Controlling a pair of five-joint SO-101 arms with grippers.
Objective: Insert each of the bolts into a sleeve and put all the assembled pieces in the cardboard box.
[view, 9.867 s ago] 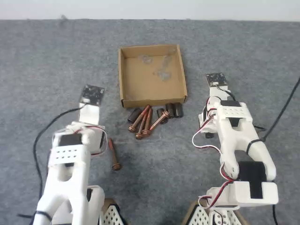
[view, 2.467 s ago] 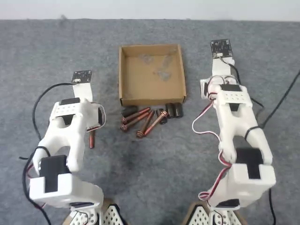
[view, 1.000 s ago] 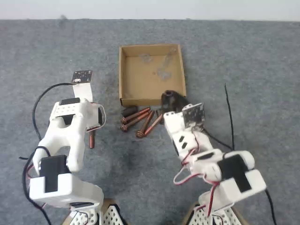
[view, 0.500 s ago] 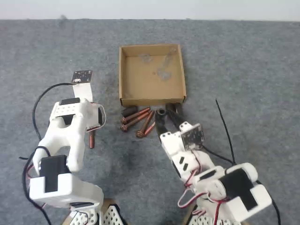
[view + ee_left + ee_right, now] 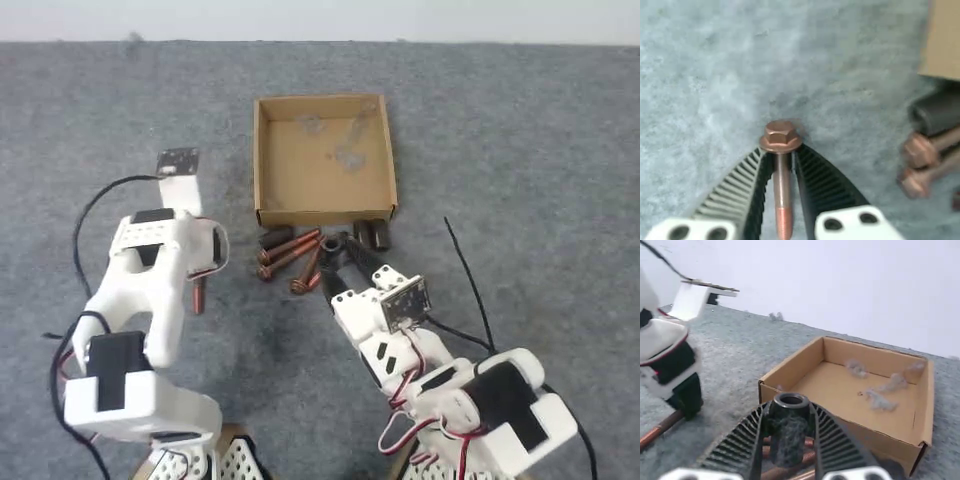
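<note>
My left gripper (image 5: 781,152) is shut on a copper bolt (image 5: 782,190), gripping its shaft just behind the hex head; in the high view this bolt (image 5: 198,295) pokes out beside the left arm, low over the carpet. My right gripper (image 5: 790,415) is shut on a black sleeve (image 5: 789,426), held upright with its bore showing. In the high view the sleeve (image 5: 331,243) hangs over the right end of the loose bolts (image 5: 288,254). One more sleeve (image 5: 271,238) and two others (image 5: 373,233) lie along the front wall of the cardboard box (image 5: 264,160).
The cardboard box (image 5: 922,405) holds only some grey fluff. Grey carpet covers the table, with free room left of the box and between the arms. A black cable (image 5: 470,275) trails from the right arm.
The right arm swung in from the right with its sleeve and now holds it raised, shifted left over the bolts. The left arm has moved down and gripped its bolt.
</note>
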